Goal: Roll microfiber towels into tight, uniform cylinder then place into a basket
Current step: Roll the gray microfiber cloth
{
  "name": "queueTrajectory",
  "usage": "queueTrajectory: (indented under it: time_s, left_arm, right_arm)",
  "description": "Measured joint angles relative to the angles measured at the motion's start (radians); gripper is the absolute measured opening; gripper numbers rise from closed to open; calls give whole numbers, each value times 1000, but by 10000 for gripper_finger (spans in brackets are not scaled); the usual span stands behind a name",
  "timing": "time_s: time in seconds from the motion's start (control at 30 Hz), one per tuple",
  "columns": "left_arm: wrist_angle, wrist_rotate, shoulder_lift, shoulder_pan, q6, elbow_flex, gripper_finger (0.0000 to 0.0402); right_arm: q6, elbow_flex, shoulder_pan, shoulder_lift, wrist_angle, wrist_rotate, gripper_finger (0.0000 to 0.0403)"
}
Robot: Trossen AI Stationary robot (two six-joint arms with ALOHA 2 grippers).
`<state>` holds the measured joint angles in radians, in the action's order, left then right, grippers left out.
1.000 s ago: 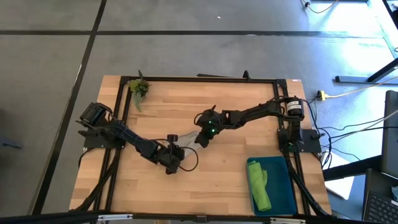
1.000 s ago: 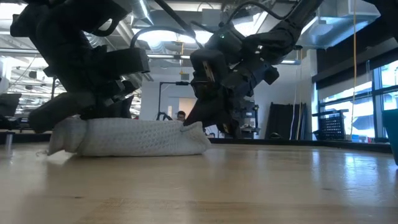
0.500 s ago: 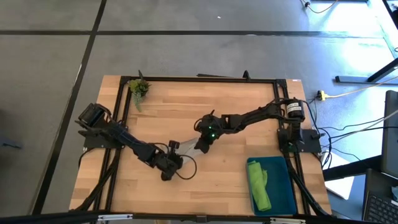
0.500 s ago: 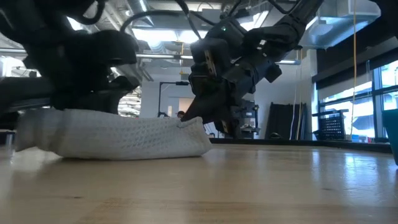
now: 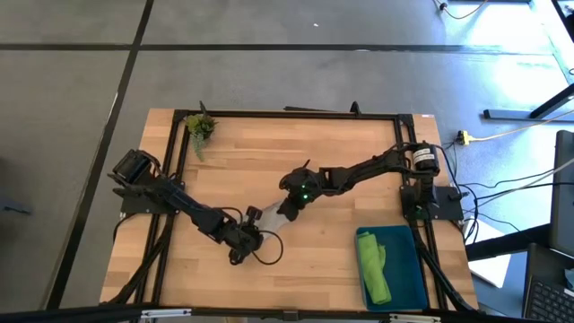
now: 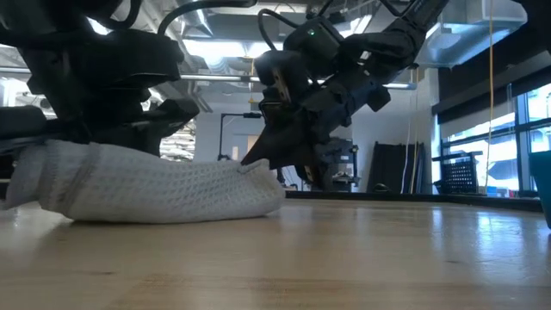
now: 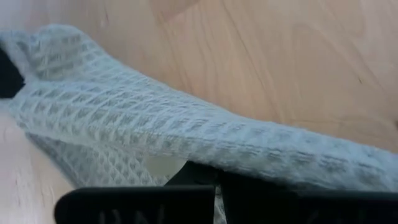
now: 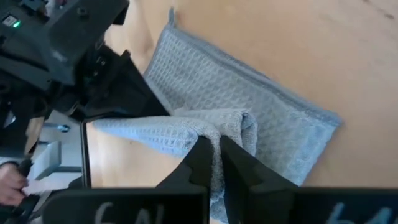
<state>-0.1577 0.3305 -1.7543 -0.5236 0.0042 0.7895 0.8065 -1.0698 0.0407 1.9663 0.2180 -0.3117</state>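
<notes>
Probably lab, exposed ceiling ducts (image 6: 482, 39), cables (image 5: 502, 193)

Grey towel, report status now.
Left gripper and right gripper both shut on the grey towel, one at each end. Towel only partly rolled, on the table. Green towel already in the basket. Nothing in the way.

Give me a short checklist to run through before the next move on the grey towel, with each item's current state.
1. Left tool shut on the grey towel: ok; the left wrist view shows cloth pinched at its fingers.
2. Right tool shut on the towel's other end: ok; cloth sits between its fingers.
3. Roll tight and uniform: not ok; the right wrist view shows a flat part of the towel unrolled on the table.
4. Basket has room: ok; the green towel fills only its left side.
5. Path to the basket clear: ok in the high view.
6. Plant sprig out of the way: ok, at the far corner.
</notes>
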Motion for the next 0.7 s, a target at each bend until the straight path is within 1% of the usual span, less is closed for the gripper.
queueTrajectory:
  time_s: [0.17, 0.3, 0.43, 0.57, 0.7]
  left_arm:
    - [1, 0, 0, 2, 12, 0, 0]
    - [1, -5, -1, 3, 32, 0, 0]
    - [0, -15, -1, 5, 23, 0, 0]
    - [2, -51, 0, -6, -27, 2, 0]
    - [-4, -54, 0, -11, -157, 3, 0]
  right_arm:
    - [-14, 0, 12, 1, 11, 38, 17]
    - [-14, 1, 16, 1, 48, 45, 17]
    - [-14, 2, 10, 1, 64, -34, 17]
    - [8, 1, -33, 1, 30, -50, 17]
    - [55, 1, -90, 1, 3, -52, 17]
